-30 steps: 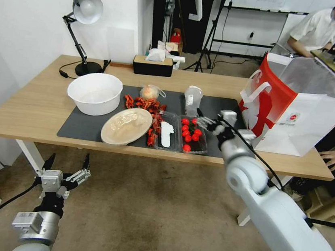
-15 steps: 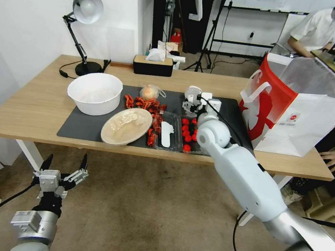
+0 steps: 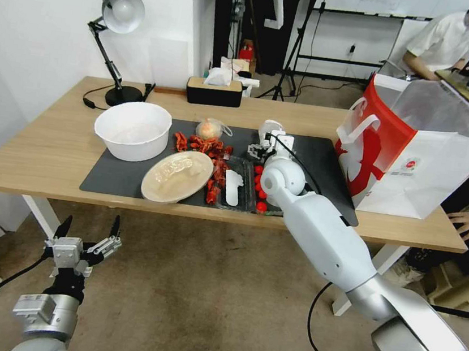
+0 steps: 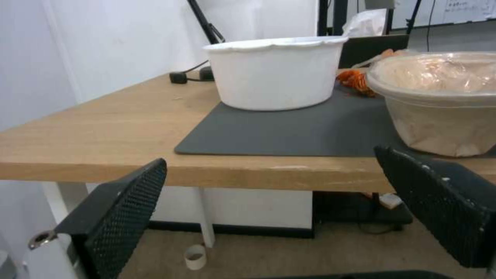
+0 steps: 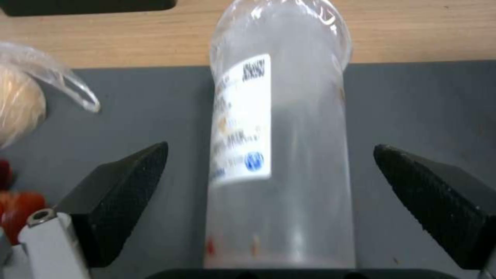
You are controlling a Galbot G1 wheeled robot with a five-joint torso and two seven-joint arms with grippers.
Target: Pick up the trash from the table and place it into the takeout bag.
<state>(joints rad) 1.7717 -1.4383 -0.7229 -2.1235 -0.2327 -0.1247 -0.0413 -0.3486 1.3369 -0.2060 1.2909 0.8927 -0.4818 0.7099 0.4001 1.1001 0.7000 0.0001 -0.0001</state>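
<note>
Right gripper (image 5: 269, 201): over the dark grey mat (image 3: 131, 180), fingers spread wide on either side of the clear plastic cup (image 5: 281, 155) — neither finger touches it, nothing held.
Clear plastic cup: upright on the mat's far part, white label facing the wrist camera, just beyond the tray of red tomatoes (image 3: 259, 184).
Left gripper (image 3: 85, 237): in front of the table (image 3: 38, 146) and slightly above the height of its top — fingers wide apart, empty.
Takeout bag (image 3: 413, 157): on the table's right end, mouth open, just beside the mat.
Beige plate (image 3: 177, 175): on the mat's near edge, beside the white bowl (image 3: 133, 129).
Knotted clear bag (image 3: 210, 129): on the mat, behind red scraps (image 3: 204, 144).
</note>
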